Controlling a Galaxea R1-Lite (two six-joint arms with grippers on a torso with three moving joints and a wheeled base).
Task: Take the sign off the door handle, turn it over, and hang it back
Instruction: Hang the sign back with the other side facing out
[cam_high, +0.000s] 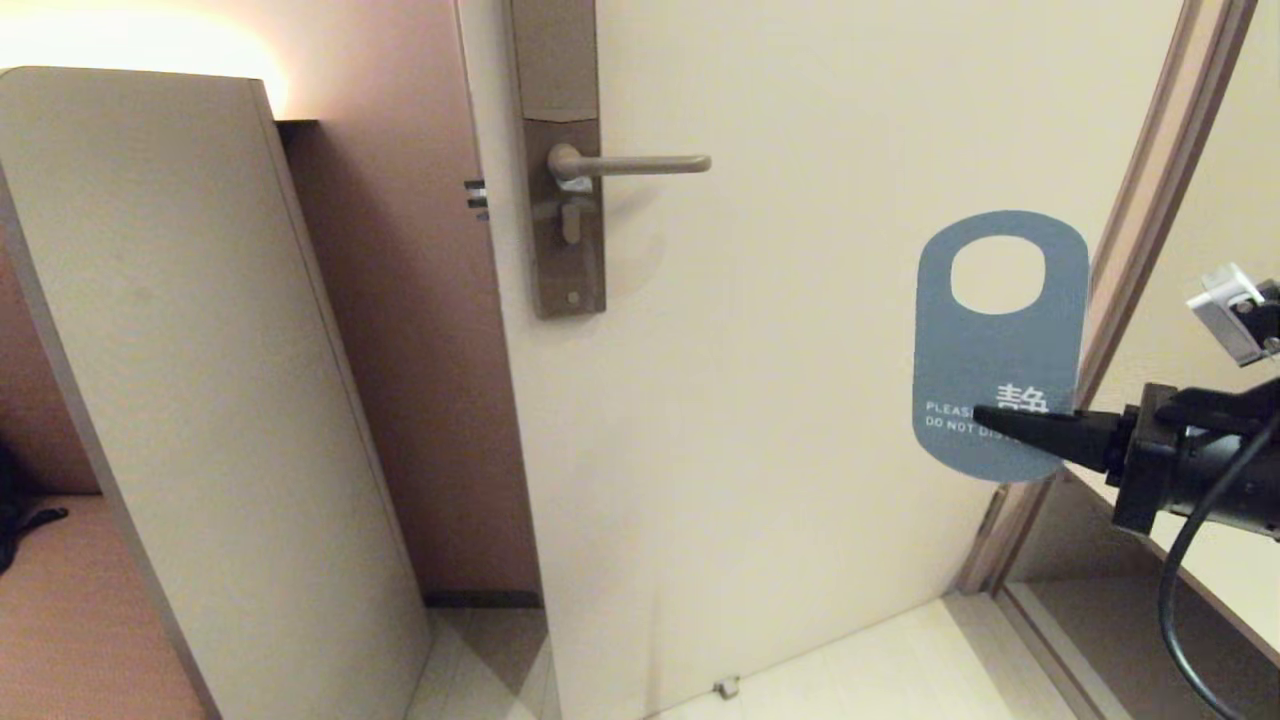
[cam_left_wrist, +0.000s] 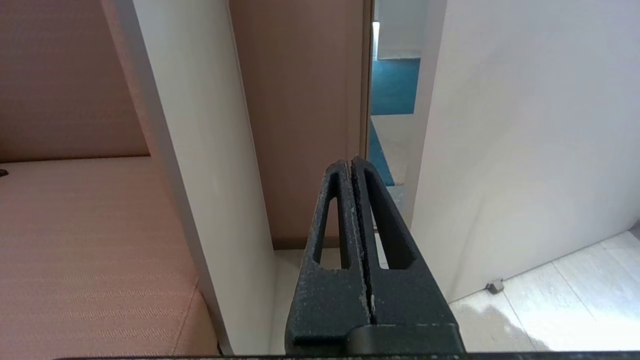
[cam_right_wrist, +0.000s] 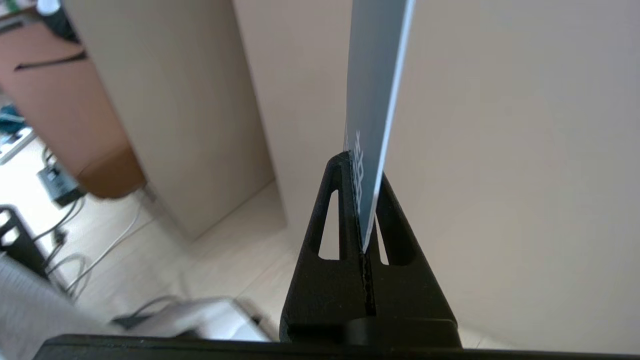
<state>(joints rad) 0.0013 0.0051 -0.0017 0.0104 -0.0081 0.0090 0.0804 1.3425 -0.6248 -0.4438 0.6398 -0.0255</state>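
I've got the right gripper (cam_high: 985, 418) clamped low on the right edge of the sign (cam_high: 1000, 340), blue face toward me, upright and well off the bare door handle (cam_high: 640, 164), maybe just clear of the door, while my left gripper (cam_left_wrist: 351, 165) sits closed, parked low

Only one item carries legible print: the sign (cam_high: 1000, 345), blue face toward the room, held in front of the right part of the door, well apart from the door handle (cam_high: 630, 164). Low on that face, a large white Chinese character, 静 as far as can be read. Left of and just below it, two lines of small white capitals: "PLEAS…" above "DO NOT DIS…". The right gripper (cam_high: 985, 415) covers the ends of both lines. In the right wrist view the print is edge-on and unreadable.
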